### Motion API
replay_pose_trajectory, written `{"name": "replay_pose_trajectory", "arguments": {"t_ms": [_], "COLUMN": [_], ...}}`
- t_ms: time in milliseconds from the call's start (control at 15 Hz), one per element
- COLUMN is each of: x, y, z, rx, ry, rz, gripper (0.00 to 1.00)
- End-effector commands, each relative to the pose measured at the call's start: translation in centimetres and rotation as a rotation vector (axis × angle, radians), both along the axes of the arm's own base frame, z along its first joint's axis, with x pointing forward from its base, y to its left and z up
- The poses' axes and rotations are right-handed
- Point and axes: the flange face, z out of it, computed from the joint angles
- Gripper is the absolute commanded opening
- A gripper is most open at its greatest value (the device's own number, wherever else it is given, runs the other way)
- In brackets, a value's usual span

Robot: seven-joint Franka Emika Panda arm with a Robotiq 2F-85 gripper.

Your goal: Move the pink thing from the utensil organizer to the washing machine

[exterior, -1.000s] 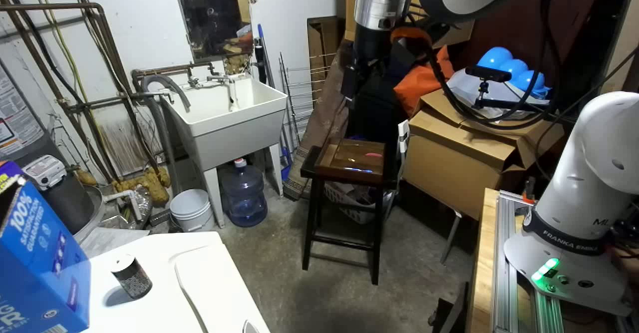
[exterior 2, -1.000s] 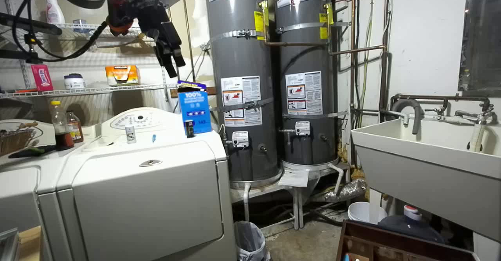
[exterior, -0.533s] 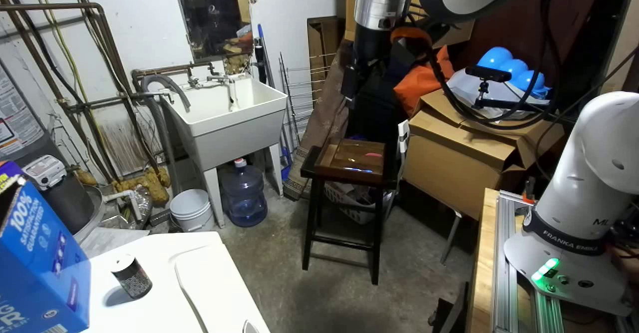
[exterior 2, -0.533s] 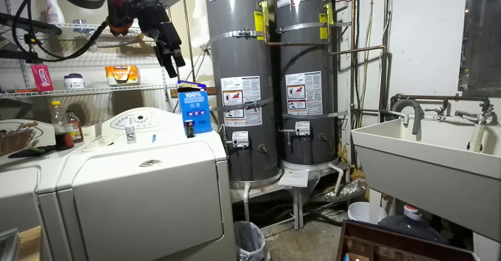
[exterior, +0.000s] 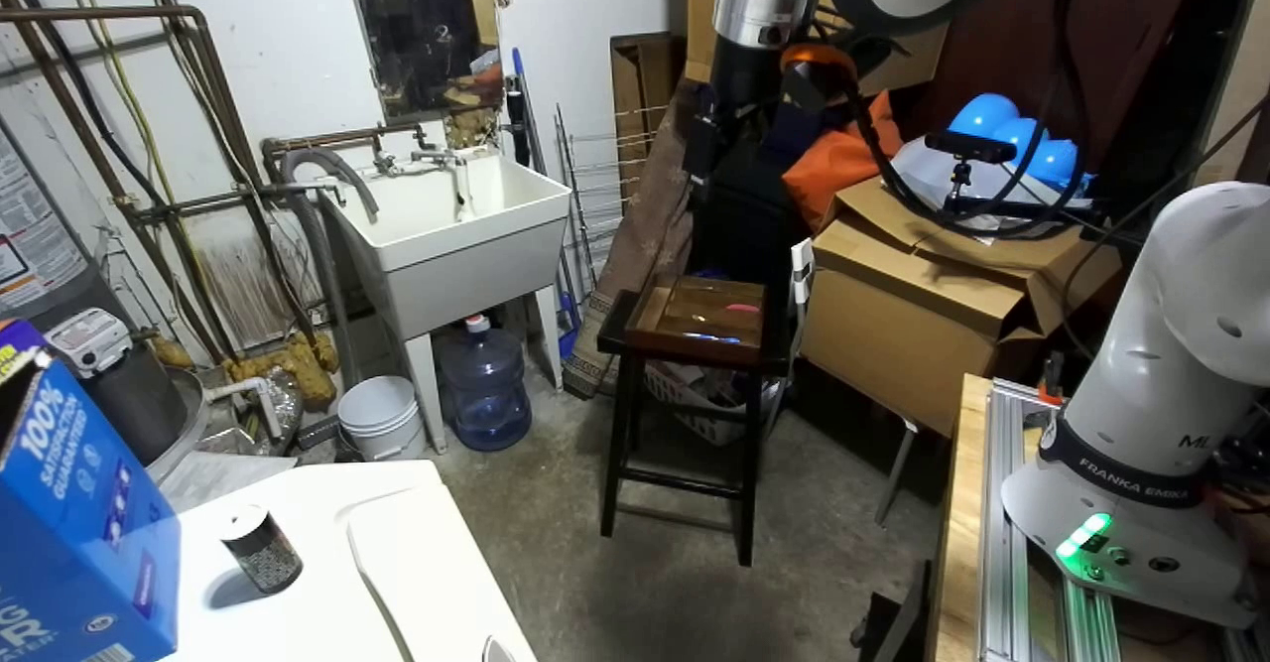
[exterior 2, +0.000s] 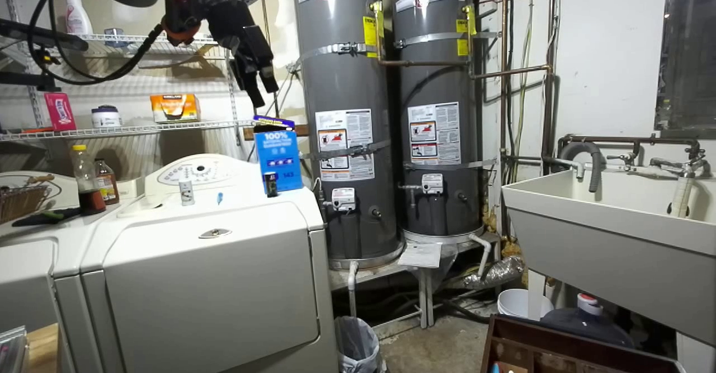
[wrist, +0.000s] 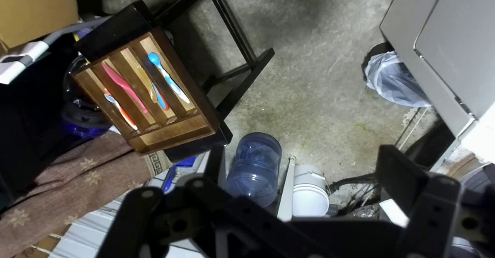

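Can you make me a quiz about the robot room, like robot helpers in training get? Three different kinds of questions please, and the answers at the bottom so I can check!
1. Pick one. What does the utensil organizer sit on?
A) the sink
B) the black stool
C) the bucket

2. True or false? The gripper is open, and the pink thing lies in the utensil organizer.

3. Fill in the missing colour: the tall box on the washing machine is mostly ____.

Key:
1. B
2. True
3. blue
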Motion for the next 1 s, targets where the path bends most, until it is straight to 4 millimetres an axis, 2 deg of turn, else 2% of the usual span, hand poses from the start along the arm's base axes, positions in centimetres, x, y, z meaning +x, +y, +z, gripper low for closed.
{"name": "replay_pose_trajectory", "arguments": {"t_ms": [0, 67, 333, 533, 733, 800, 867, 933], "x": [-0.4, -0.4, -0.9, -2.0, -2.0, -1.9, -3.1, -3.1], "y": [-6.6, -9.2, -17.2, -22.2, -27.6, -28.7, -26.8, -27.9], "z": [-0.8, -1.1, -4.4, -6.6, -8.1, -8.8, -8.1, -8.6], "rx": [0.055, 0.078, 0.122, 0.145, 0.162, 0.179, 0.151, 0.157], "ry": [-0.030, -0.026, 0.049, 0.116, 0.172, 0.185, 0.149, 0.159], "rz": [0.020, 0.028, 0.087, 0.090, 0.067, 0.037, 0.053, 0.039], "gripper": [1.00, 1.00, 1.00, 1.00, 1.00, 1.00, 1.00, 1.00]}}
